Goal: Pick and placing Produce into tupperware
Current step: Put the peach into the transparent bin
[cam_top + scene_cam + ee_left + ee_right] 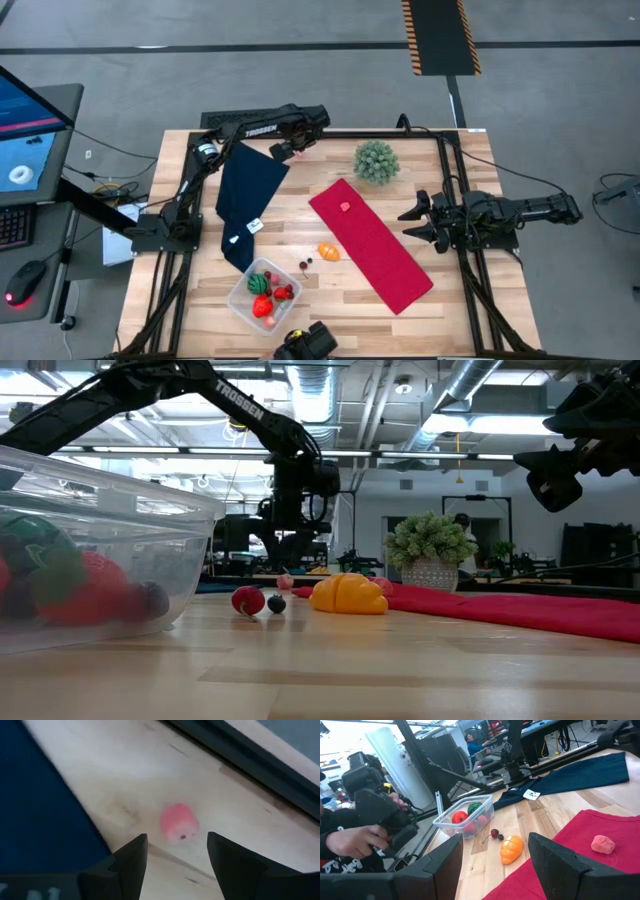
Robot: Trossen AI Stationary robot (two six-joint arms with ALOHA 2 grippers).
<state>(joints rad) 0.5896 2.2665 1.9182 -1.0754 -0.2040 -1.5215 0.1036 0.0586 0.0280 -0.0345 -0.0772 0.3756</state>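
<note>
Wooden table [330, 300] bears red cloth [372, 243], blue cloth [247, 190].

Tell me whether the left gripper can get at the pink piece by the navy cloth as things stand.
Probably yes. The left gripper hangs open right over the pink piece, which lies on bare wood beside the navy cloth; nothing sits between the fingers and it.

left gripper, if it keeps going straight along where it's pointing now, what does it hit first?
Most likely the small pink produce piece, lying on the bare wooden table just ahead of the left gripper, in line with the gap between its open fingers. The dark blue cloth sits off to one side.
</note>
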